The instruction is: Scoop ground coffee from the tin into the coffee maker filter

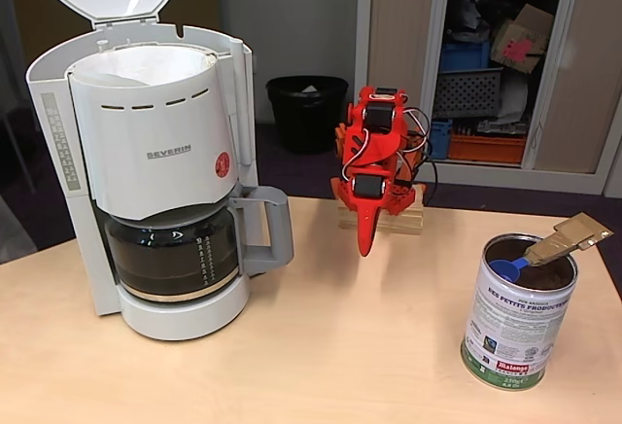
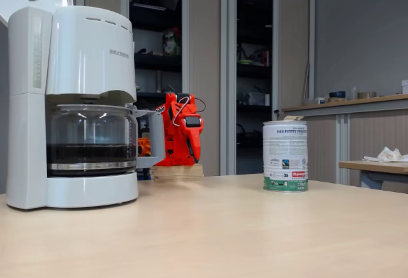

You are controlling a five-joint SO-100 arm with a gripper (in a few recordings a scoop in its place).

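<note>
Taking the coffee machine (image 1: 160, 166) as the landmark: in a fixed view from above, its lid stands open and the white coffee maker filter (image 1: 146, 64) lines the top basket; the low fixed view hides the basket's inside and shows the machine (image 2: 76, 99) side-on, with dark liquid in the glass carafe (image 2: 91, 139).

Right of the machine and behind it, the red arm sits folded on a wooden block, its gripper (image 1: 366, 239) pointing down at the table (image 1: 321, 346). From the low view the gripper (image 2: 191, 153) is also aimed downward. It holds nothing and touches nothing; the fingers are pressed together.

Far right of the machine, nearer the front edge, stands the tin (image 1: 518, 312), upright and open. The high view shows the ground coffee (image 1: 549, 273) inside and a blue scoop (image 1: 507, 268), whose tan handle leans on the rim, pointing up and right. The low view shows the tin's (image 2: 285, 157) label alone.
</note>
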